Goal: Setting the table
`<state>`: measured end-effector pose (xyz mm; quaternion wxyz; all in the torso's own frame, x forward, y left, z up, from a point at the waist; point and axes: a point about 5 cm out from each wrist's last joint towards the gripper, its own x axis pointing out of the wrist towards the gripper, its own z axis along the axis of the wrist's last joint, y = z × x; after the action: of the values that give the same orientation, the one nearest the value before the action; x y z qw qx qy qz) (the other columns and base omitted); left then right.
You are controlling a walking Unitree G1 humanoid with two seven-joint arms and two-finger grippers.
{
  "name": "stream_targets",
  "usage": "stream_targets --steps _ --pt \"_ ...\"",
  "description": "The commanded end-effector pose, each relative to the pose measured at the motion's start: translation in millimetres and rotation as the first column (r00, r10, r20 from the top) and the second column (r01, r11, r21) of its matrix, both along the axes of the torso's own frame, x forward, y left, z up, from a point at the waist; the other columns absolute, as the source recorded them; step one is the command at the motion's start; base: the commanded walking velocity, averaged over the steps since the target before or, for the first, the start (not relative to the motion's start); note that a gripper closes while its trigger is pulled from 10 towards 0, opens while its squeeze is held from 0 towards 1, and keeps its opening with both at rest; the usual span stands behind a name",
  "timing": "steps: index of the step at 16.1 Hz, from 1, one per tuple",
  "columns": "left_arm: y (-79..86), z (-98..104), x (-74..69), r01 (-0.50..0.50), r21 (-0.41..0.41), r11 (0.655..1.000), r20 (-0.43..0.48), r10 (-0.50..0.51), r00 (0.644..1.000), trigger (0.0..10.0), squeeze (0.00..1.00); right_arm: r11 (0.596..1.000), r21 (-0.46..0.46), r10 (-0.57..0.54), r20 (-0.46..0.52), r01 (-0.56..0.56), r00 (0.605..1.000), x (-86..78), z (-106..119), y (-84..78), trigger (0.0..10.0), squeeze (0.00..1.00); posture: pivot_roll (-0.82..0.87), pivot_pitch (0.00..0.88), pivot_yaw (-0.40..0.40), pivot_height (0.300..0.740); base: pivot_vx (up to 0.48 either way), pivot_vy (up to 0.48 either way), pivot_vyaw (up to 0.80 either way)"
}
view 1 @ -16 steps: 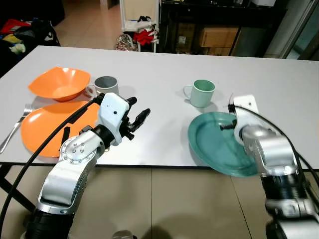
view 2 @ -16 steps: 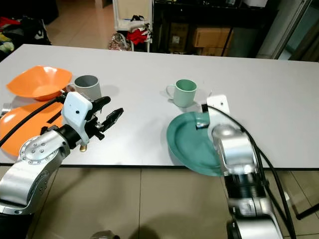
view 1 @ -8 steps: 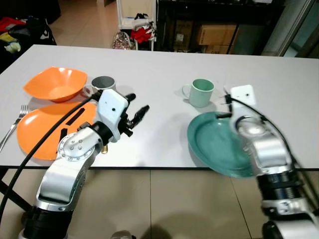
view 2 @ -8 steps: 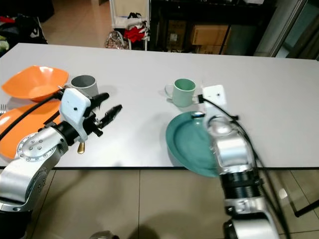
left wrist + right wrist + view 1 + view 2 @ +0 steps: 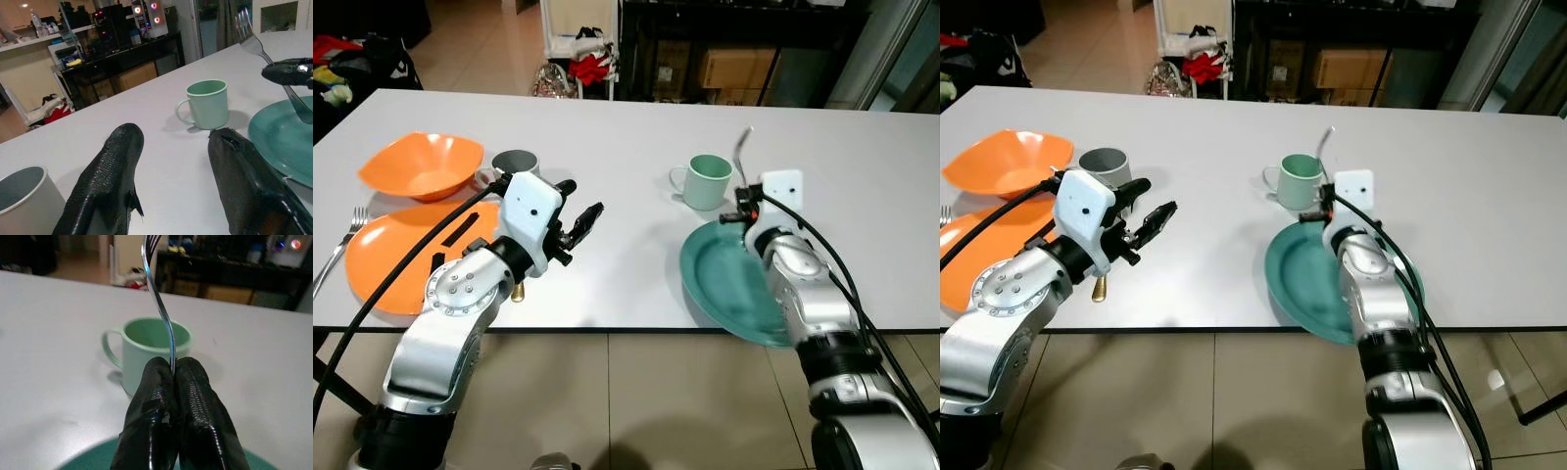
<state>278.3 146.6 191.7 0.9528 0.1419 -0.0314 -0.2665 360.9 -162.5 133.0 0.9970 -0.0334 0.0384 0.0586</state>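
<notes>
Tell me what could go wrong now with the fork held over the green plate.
The right hand pinches the thin silver metal fork only around the middle of its handle, so it may swivel or slip. The pale green mug stands close behind; a forward swing could knock it. The round teal plate overhangs the white table's edge.

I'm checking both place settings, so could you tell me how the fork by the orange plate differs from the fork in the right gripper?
The fork by the orange plate lies flat on the table, left of the orange plate; no gripper touches it. The fork in the right gripper stands upright with its tines up, above the teal plate near the green mug, pinched by the right gripper. Both look like plain metal.
</notes>
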Motion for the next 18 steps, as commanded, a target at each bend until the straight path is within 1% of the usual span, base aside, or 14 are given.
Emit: stream_targets --steps 1,2,4,6,7,8,9,10,12,13,14,15,17,18 --pt "7.4 3 -3.7 -0.033 0.023 0.999 0.015 0.033 0.999 10.0 0.00 1.000 0.005 0.002 0.034 -0.002 0.999 4.8 4 0.2 10.0 0.00 0.17 0.000 -0.012 0.740 0.000 0.000 0.00" --pt "9.7 4 -6.0 -0.042 0.033 0.999 0.021 0.041 0.999 10.0 0.00 1.000 -0.012 0.004 0.056 -0.004 0.998 6.4 7 1.2 10.0 0.00 0.17 0.000 -0.014 0.740 0.000 0.000 0.00" --pt "15.7 9 -11.4 -0.060 0.018 0.998 0.029 0.059 0.998 10.0 0.00 0.998 -0.011 0.070 0.090 -0.069 0.993 3.2 19 5.5 10.0 0.00 0.18 0.000 -0.018 0.740 0.000 0.000 0.00" --pt "20.5 13 -15.9 -0.051 0.001 0.999 0.023 0.051 0.998 10.0 0.00 0.971 -0.030 0.239 0.085 -0.237 0.967 -12.7 36 8.9 10.0 0.00 0.18 0.000 -0.016 0.740 0.000 0.000 0.00" --pt "19.5 13 -18.3 -0.013 -0.006 1.000 0.007 0.014 1.000 10.0 0.00 0.917 -0.060 0.399 0.076 -0.395 0.914 -30.4 50 10.7 10.0 0.00 0.17 0.000 -0.011 0.740 0.000 0.000 0.00" --pt "17.7 13 -19.5 0.020 -0.003 1.000 -0.004 -0.020 1.000 10.0 0.00 0.866 -0.097 0.498 0.061 -0.491 0.865 -43.0 57 11.6 10.0 0.00 0.17 0.000 -0.011 0.740 0.000 0.000 0.00" --pt "15.1 12 -19.9 0.059 0.008 0.998 -0.023 -0.059 0.998 10.0 0.00 0.780 -0.142 0.615 -0.003 -0.609 0.789 -63.3 61 9.0 10.0 0.00 0.16 0.000 -0.005 0.740 0.000 0.000 0.00" --pt "13.4 11 -20.3 0.083 0.016 0.996 -0.036 -0.082 0.996 10.0 0.00 0.733 -0.147 0.665 -0.051 -0.664 0.745 -76.7 61 6.9 10.0 0.00 0.16 0.000 -0.005 0.740 0.000 0.000 0.00" --pt "8.5 7 -24.5 0.142 0.026 0.989 -0.077 -0.140 0.987 10.0 0.00 0.649 -0.106 0.740 -0.145 -0.754 0.657 -111.1 53 3.2 10.0 0.00 0.15 0.000 0.000 0.740 0.000 0.000 0.00" --pt "7.2 5 -26.8 0.163 0.032 0.986 -0.093 -0.160 0.983 10.0 0.00 0.635 -0.073 0.752 -0.170 -0.769 0.637 -122.0 52 3.1 10.0 0.00 0.14 0.000 0.001 0.740 0.000 0.000 0.00" --pt "5.4 2 -31.1 0.202 0.040 0.979 -0.124 -0.196 0.973 10.0 0.00 0.612 -0.020 0.768 -0.222 -0.790 0.601 -141.7 46 2.9 10.0 0.00 0.14 0.000 0.004 0.740 0.000 0.000 0.00" --pt "5.1 1 -33.3 0.221 0.042 0.974 -0.143 -0.213 0.967 10.0 0.00 0.603 0.015 0.770 -0.273 -0.798 0.577 -154.8 40 2.5 10.0 0.00 0.14 0.000 0.009 0.740 0.000 0.000 0.00" --pt "5.5 1 -33.2 0.226 0.043 0.973 -0.147 -0.218 0.965 10.0 0.00 0.589 0.046 0.776 -0.310 -0.807 0.549 -163.5 39 2.8 10.0 0.00 0.14 0.000 0.012 0.740 0.000 0.000 0.00" --pt "5.3 1 -33.3 0.236 0.043 0.971 -0.153 -0.227 0.962 10.0 0.00 0.571 0.057 0.776 -0.362 -0.819 0.516 -169.6 35 0.5 10.0 0.00 0.14 0.000 0.014 0.740 0.000 0.000 0.00"
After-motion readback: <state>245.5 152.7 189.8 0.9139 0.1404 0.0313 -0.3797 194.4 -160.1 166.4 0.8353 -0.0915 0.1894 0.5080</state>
